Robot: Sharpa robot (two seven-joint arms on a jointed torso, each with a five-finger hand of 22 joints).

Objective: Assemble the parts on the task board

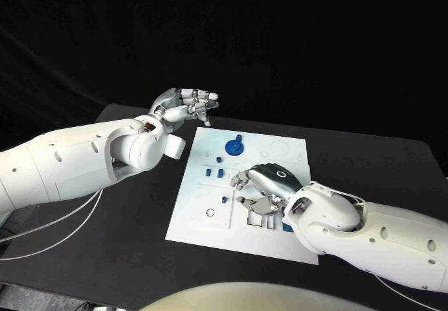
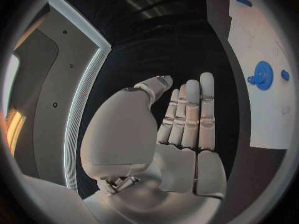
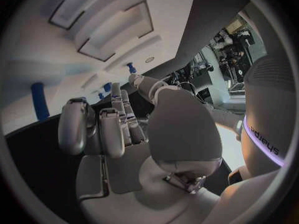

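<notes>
While lit from above, board: white task board [image 1: 210,207] mid-frame, dark slots
Parts: blue gear [image 1: 236,146] upper board, small blue parts [image 1: 213,172]
Left hand [image 1: 187,103]: fingers together, empty
Right hand [image 1: 264,184]: grip unclear

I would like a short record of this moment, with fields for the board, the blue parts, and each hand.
board: white task board lying flat in the middle of the black table
blue gear: blue gear on the far part of the board, also seen from the left wrist
other parts: small blue pieces near the board's middle
left hand: left hand raised off the board's far left corner, holding nothing, fingers side by side
right hand: right hand over the board's near half, fingers curled; no part visible in it
</notes>
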